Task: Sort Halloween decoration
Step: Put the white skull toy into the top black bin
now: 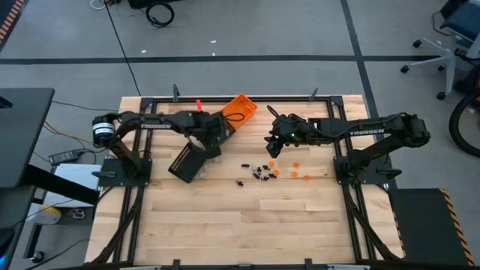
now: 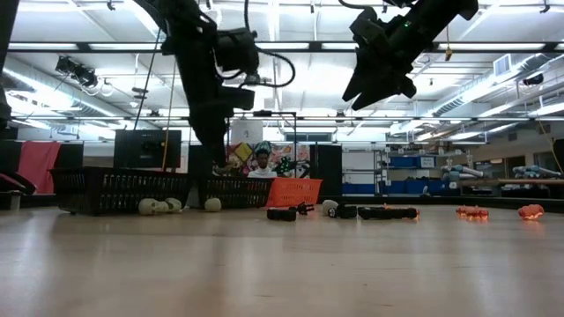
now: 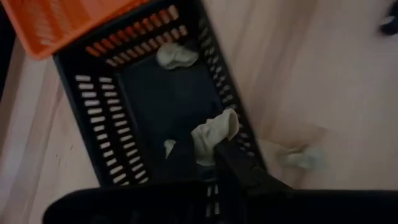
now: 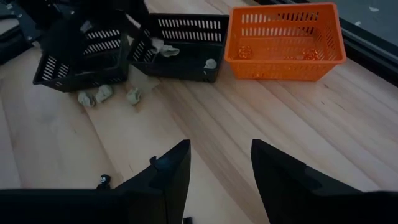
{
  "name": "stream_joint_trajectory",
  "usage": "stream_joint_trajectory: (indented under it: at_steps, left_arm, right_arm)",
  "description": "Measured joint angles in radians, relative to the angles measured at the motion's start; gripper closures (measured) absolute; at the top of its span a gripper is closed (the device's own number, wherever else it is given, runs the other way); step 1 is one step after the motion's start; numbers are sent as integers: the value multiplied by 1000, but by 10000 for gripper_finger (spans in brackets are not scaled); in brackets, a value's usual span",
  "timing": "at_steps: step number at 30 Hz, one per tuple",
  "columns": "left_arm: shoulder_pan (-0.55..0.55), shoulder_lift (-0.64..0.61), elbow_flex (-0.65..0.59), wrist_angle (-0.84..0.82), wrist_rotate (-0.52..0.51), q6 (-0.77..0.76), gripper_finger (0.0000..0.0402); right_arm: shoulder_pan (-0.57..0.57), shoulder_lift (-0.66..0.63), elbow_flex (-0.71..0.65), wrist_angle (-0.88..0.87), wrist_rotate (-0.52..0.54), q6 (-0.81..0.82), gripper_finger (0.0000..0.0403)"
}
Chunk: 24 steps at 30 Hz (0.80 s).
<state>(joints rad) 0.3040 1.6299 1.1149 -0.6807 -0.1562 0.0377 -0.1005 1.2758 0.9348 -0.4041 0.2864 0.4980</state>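
Observation:
The Halloween decoration is many tiny trinkets. Black and orange ones point(image 1: 264, 172) lie scattered on the table's middle, and whitish ones point(image 4: 93, 96) lie beside the black trays. My left gripper point(image 3: 211, 146) hangs over a black tray point(image 3: 99, 124), shut on a whitish trinket point(image 3: 214, 132). Another whitish trinket point(image 3: 177, 55) lies inside that tray. My right gripper point(image 4: 219, 165) is open and empty, raised above the table near the scattered trinkets, right of the orange tray point(image 1: 240, 109). My left gripper holds the whitish trinket point(image 3: 217, 127) at its fingertips, coming from above. The trinket is lifted clear, above the black tray's inside. Only one dark finger point(image 3: 239, 167) shows plainly; the other is lost against the dark tray.
A second black tray point(image 1: 187, 161) sits near the left arm. The orange tray point(image 4: 286, 40) holds a few orange trinkets. Orange trinkets point(image 1: 296, 165) lie under the right arm. The table's near half is bare wood. A person shows in the room behind the table point(image 2: 262, 163).

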Motion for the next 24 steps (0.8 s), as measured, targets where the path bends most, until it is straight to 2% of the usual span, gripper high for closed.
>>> stream_joint_trajectory:
  at_steps: [5, 12, 15, 19, 24]
  left_arm:
    - [40, 22, 0, 5, 10, 14, 373]
    - [66, 22, 0, -11, 12, 16, 299]
    - [66, 20, 0, -18, 30, 7, 281]
    - [39, 5, 0, 20, 169, 18, 277]
    - [-35, -3, 0, 68, 182, 119, 278]
  right_arm:
    - [0, 0, 0, 0, 0, 0, 230]
    - [0, 0, 0, 0, 0, 0, 230]
    - [0, 0, 0, 0, 1, -1, 230]
    - [0, 0, 0, 0, 3, -1, 230]
    - [0, 0, 0, 1, 5, -3, 230]
